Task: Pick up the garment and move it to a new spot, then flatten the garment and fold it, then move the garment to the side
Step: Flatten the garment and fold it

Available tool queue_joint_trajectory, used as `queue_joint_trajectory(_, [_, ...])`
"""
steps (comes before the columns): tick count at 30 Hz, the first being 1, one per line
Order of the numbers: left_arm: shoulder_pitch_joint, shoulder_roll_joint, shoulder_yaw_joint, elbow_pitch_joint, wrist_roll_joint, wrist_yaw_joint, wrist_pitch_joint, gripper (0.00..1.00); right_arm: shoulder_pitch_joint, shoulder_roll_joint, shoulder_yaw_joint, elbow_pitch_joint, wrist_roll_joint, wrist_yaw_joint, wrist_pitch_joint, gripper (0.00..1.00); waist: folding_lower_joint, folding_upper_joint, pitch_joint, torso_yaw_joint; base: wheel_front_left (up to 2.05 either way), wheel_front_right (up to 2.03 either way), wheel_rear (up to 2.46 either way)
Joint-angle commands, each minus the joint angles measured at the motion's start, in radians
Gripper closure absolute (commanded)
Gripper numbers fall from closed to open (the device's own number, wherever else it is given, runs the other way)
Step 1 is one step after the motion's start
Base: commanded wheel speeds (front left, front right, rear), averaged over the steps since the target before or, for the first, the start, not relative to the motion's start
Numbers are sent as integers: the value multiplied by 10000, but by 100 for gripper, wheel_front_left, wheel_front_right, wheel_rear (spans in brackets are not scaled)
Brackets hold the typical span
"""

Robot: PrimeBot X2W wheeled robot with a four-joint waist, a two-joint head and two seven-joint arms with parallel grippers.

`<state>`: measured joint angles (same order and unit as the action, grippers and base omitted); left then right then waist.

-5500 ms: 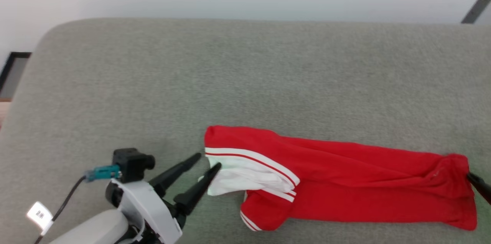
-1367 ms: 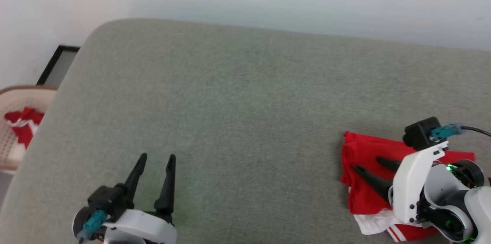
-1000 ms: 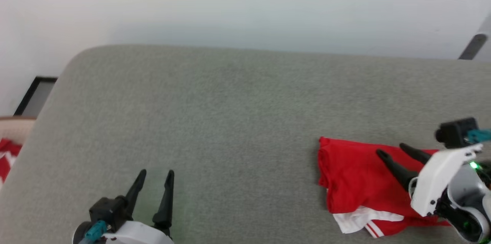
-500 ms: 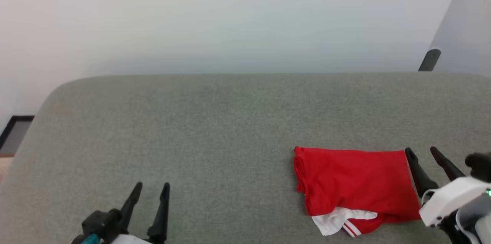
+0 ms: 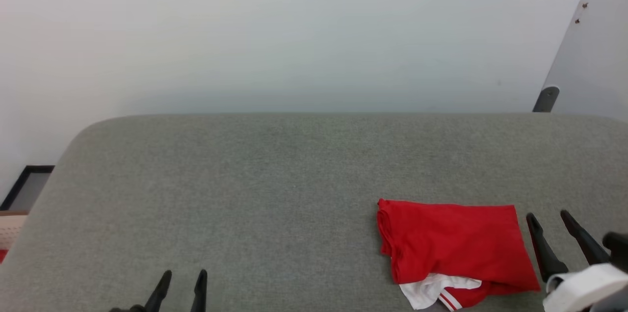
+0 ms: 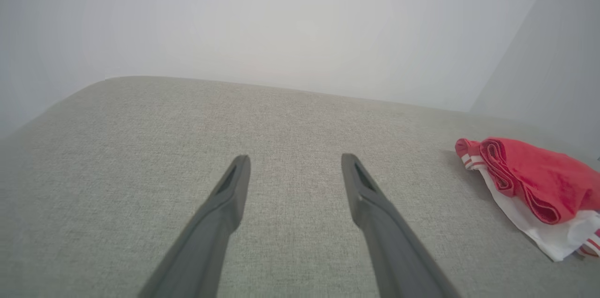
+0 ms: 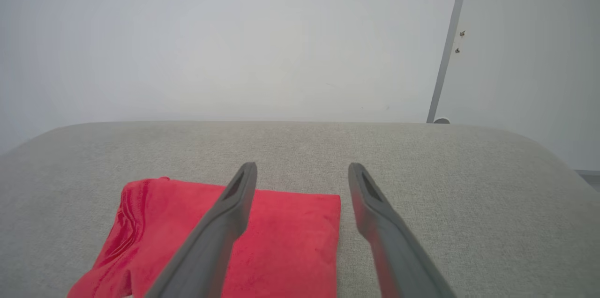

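Grey fabric covers the wide padded surface (image 5: 245, 194), which has rounded far corners and stands against a plain white wall (image 5: 294, 32).

The garment (image 5: 451, 238) lies near the front edge, toward the right front corner. It is folded into a compact rectangle with its plain red back up. A bit of white sleeve with red-striped trim sticks out from under its near side. From the left wrist view the garment (image 6: 529, 181) shows as stacked red layers resting on the white cloth.

The right end effector (image 5: 547, 219) sits just beside the garment's right edge, its 2 fingers spread apart and holding nothing. In its own wrist view, the right end effector (image 7: 303, 171) hangs above the cloth's right edge (image 7: 281, 227), clear of it. The left end effector (image 5: 184, 275) is well apart, by the front edge toward the left corner. The left end effector (image 6: 295, 167) is likewise spread wide and empty over bare fabric.

Judging by this, step 3 of the task is in hand and all but finished: the garment is folded and lies off to the side, released.

The next move calls for little. Both arms need only draw clear without brushing the stack. If a neater result is wanted, the right end effector could tuck in the protruding sleeve, pressing lightly so the folds do not slide open.
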<state>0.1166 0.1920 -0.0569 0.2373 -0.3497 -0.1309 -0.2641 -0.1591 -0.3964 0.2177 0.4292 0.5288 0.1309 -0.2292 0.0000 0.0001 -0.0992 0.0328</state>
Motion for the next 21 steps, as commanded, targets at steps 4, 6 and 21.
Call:
queue_joint_trajectory(4, [457, -40, 146, -403, 151, 11, 5, 0, 780, 64, -547, -623, -310, -4, -96, 0, 0, -1, -183, 183, 0, 0, 0])
queue_joint_trajectory(6, [635, -44, 256, -601, 260, 11, 5, 0, 1112, 116, -841, -936, -447, -4, -35, 0, 0, -1, -221, 205, 0, 0, 0])
queue_joint_trajectory(21, [1754, -353, 798, -1683, 542, 11, 5, 0, 3079, 987, -2742, -3628, -1294, -6, 1203, 0, 0, -1, -162, 184, 0, 0, 0])
